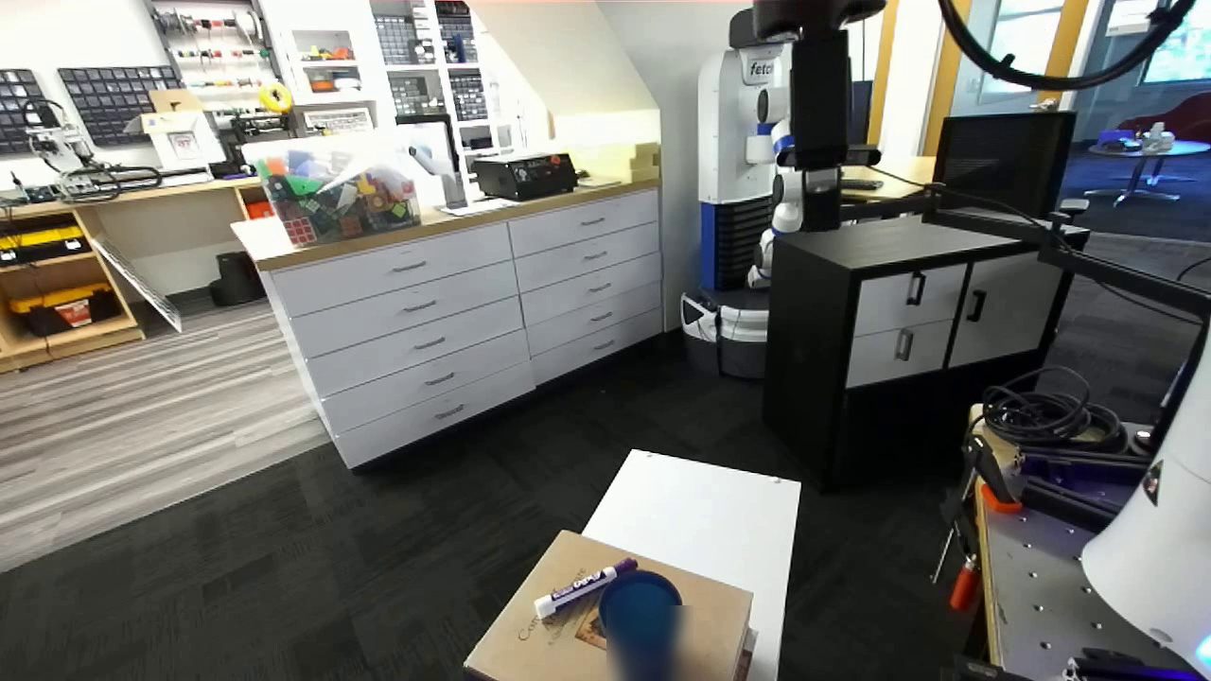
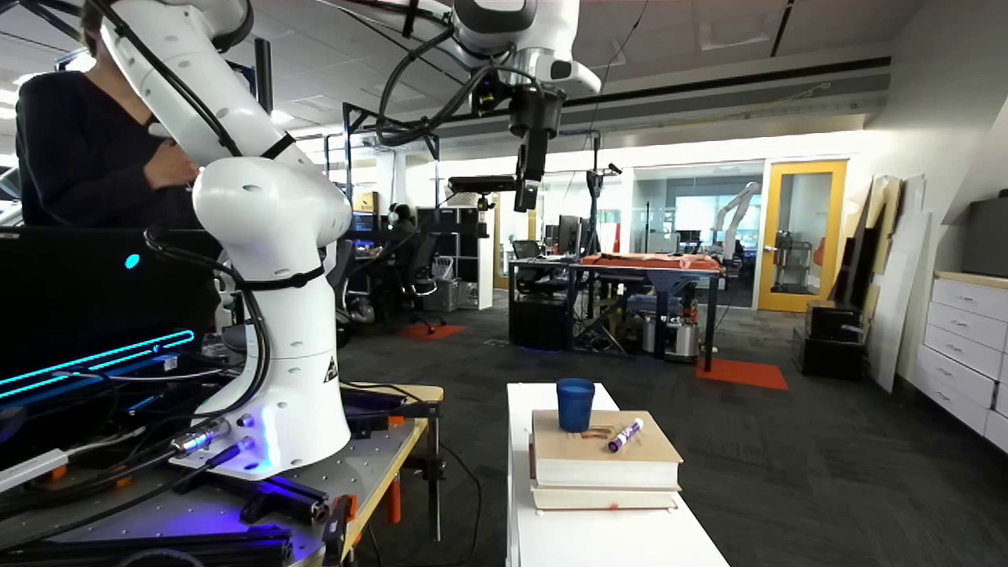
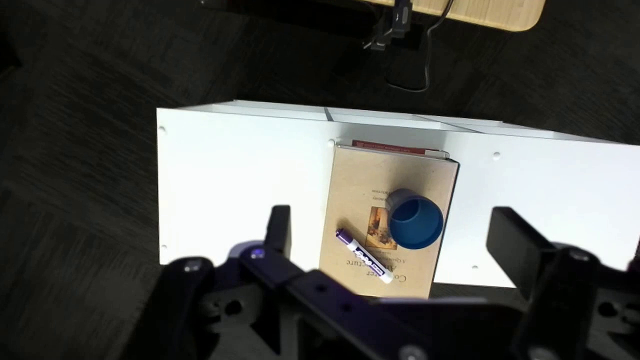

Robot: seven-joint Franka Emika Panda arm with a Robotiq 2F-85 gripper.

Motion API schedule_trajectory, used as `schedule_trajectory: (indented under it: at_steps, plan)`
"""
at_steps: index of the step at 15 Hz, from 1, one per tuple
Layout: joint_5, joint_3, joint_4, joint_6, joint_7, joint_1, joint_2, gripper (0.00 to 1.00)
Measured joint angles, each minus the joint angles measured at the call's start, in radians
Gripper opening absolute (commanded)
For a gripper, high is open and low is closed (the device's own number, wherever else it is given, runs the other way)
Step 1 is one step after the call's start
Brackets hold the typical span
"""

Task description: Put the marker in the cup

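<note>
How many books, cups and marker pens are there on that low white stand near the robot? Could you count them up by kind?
Books: 2 that can be made out, stacked
Cup: 1, blue, standing upright
Marker pen: 1, white and purple, lying on its side
Total: 4

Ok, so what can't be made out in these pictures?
Cup: lower part blurred and cut off by the bottom edge in an exterior view.
Lower book: cover hidden under the upper book in an exterior view.
Marker: fine print too small to read in the wrist view.
Person: head mostly hidden by robot arm and top edge in an exterior view.
</note>
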Motion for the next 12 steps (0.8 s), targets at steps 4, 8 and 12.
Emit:
schedule_trajectory:
  at_steps: [4,8,12]
  plan:
    - [-0.029,0.000,-0.002,0.103,-0.112,0.027,0.083,1.00]
    - [-0.057,0.000,0.004,0.193,-0.212,0.067,0.167,1.00]
    - [-0.066,0.000,0.031,0.231,-0.253,0.100,0.231,1.00]
